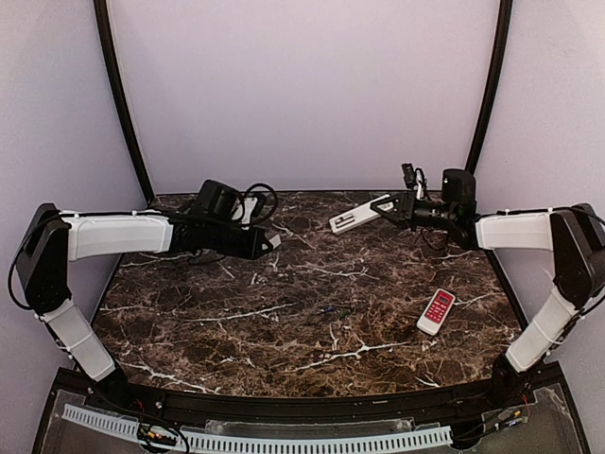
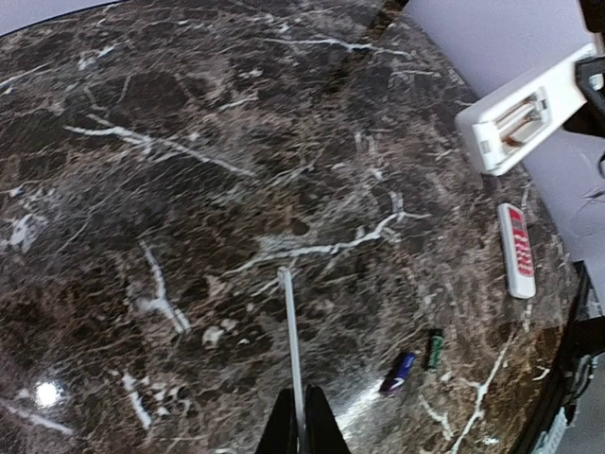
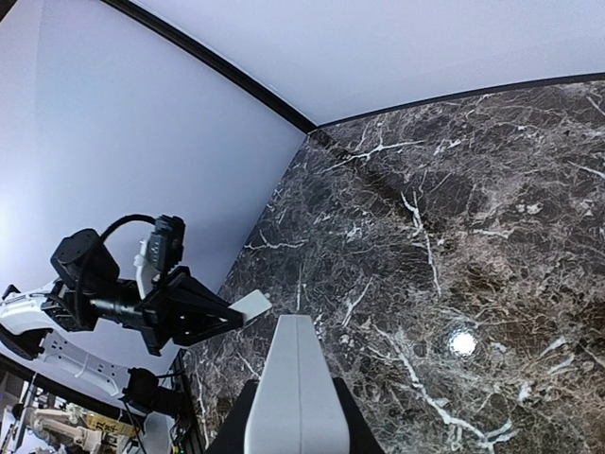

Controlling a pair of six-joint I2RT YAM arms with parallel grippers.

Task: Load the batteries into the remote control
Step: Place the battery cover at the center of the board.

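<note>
My right gripper (image 1: 386,205) is shut on one end of the long white remote control (image 1: 354,218) and holds it above the table's far right. In the left wrist view the remote (image 2: 515,118) shows an open battery bay. In the right wrist view it (image 3: 295,378) juts out between my fingers. My left gripper (image 1: 272,242) is shut on a small white cover piece (image 2: 291,340), seen edge-on, above the far left. Two batteries lie on the table: a blue one (image 2: 399,372) and a green one (image 2: 435,348), faint in the top view (image 1: 326,309).
A shorter red-and-white remote (image 1: 437,311) lies on the marble table (image 1: 284,331) at the right, also in the left wrist view (image 2: 517,251). Black posts and pale walls ring the back. Cables hang by the left wrist (image 1: 255,199).
</note>
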